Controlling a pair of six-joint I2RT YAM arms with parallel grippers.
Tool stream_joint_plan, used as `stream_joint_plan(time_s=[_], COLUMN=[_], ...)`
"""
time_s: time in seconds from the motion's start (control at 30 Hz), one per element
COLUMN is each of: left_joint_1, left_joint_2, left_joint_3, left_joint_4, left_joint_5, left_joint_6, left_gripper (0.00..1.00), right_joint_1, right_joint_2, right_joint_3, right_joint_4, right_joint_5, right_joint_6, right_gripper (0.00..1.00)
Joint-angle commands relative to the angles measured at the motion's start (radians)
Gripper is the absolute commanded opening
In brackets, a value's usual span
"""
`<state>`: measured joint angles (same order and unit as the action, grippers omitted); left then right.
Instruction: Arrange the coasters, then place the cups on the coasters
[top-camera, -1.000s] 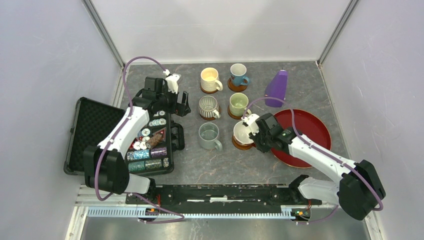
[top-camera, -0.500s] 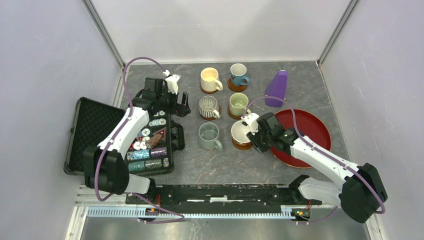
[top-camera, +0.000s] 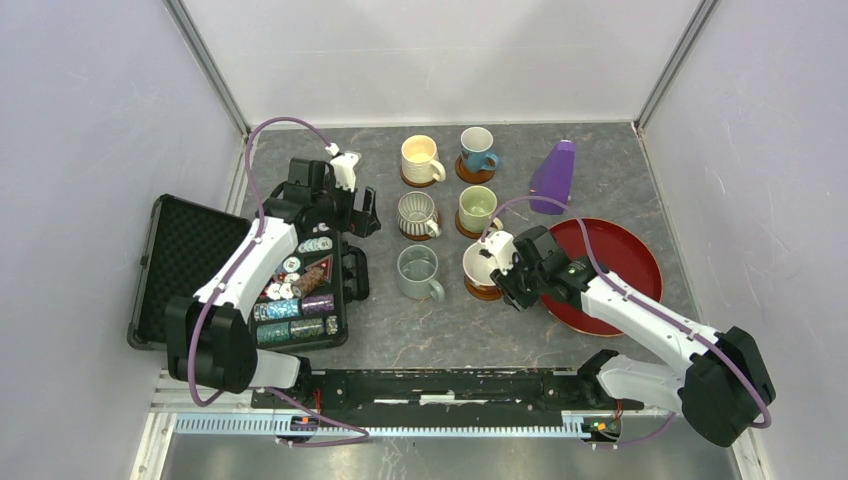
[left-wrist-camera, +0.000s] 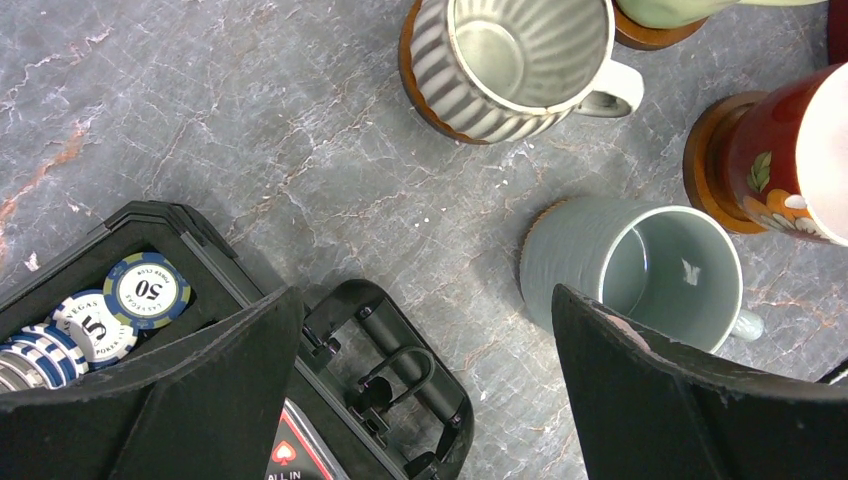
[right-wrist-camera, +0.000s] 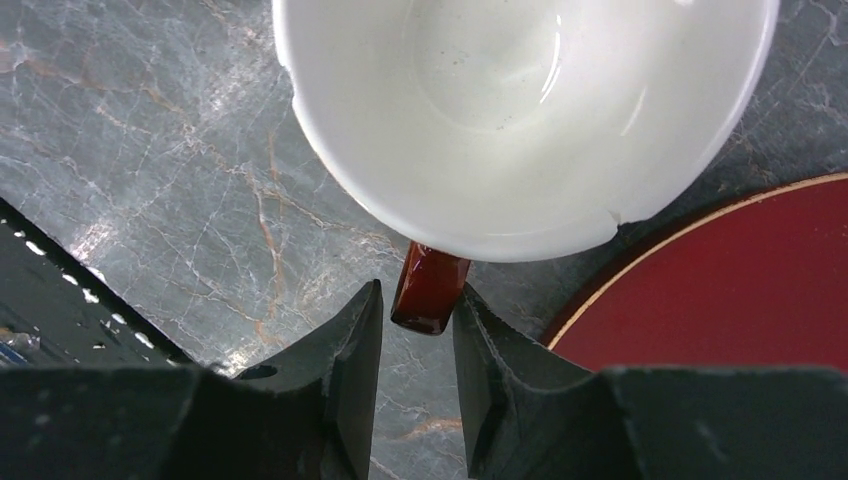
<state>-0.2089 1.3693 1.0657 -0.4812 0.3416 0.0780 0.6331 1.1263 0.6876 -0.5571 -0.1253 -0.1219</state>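
Note:
Six cups stand in two columns, all but the grey-blue one on brown coasters: cream (top-camera: 421, 158), blue (top-camera: 477, 147), grey striped (top-camera: 415, 212), pale green (top-camera: 477, 207), grey-blue (top-camera: 416, 270) and white (top-camera: 484, 262). The white cup (right-wrist-camera: 520, 110) rests upright on its coaster (top-camera: 483, 291). Its red handle (right-wrist-camera: 428, 290) pokes between the tips of my right gripper (right-wrist-camera: 417, 310), which is open, with a gap showing on the left side. My left gripper (left-wrist-camera: 425, 300) hangs wide open and empty over the case edge, near the grey-blue cup (left-wrist-camera: 640, 275).
A large red tray (top-camera: 625, 265) lies right of the white cup, under my right arm. A purple cone (top-camera: 553, 175) stands behind it. An open black case (top-camera: 190, 265) with poker chips (left-wrist-camera: 150, 290) fills the left side. White walls close in the table.
My right gripper has opened off the red handle. The white cup, tilted a second ago, now sits level on its coaster. The left arm has barely moved.

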Motion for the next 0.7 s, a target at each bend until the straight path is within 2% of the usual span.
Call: stream_joint_plan(time_s=[0.0, 0.1, 0.2, 0.37, 0.57, 0.67], left_joint_1=[0.005, 0.005, 0.006, 0.006, 0.006, 0.006], left_joint_2=[-0.039, -0.043, -0.047, -0.045, -0.039, -0.032], left_joint_3=[-0.007, -0.011, -0.012, -0.006, 0.01, 0.021], left_joint_4=[0.012, 0.01, 0.004, 0.001, 0.002, 0.003], left_joint_5=[0.007, 0.007, 0.012, 0.02, 0.032, 0.039], left_joint_6=[0.03, 0.032, 0.035, 0.036, 0.04, 0.045], left_gripper=[1.0, 1.0, 1.0, 1.0, 1.0, 1.0], right_joint_1=[0.003, 0.003, 0.002, 0.002, -0.047, -0.114], right_joint_2=[-0.023, -0.026, -0.038, -0.057, -0.063, -0.038], right_joint_3=[0.011, 0.019, 0.04, 0.085, 0.181, 0.26], right_joint_4=[0.013, 0.005, -0.018, -0.076, -0.125, -0.156], right_joint_5=[-0.058, -0.064, -0.047, 0.017, -0.048, -0.128], right_joint_6=[-0.051, -0.07, -0.097, -0.161, -0.237, -0.26], right_gripper=[0.37, 0.44, 0.65, 0.84, 0.98, 0.98])
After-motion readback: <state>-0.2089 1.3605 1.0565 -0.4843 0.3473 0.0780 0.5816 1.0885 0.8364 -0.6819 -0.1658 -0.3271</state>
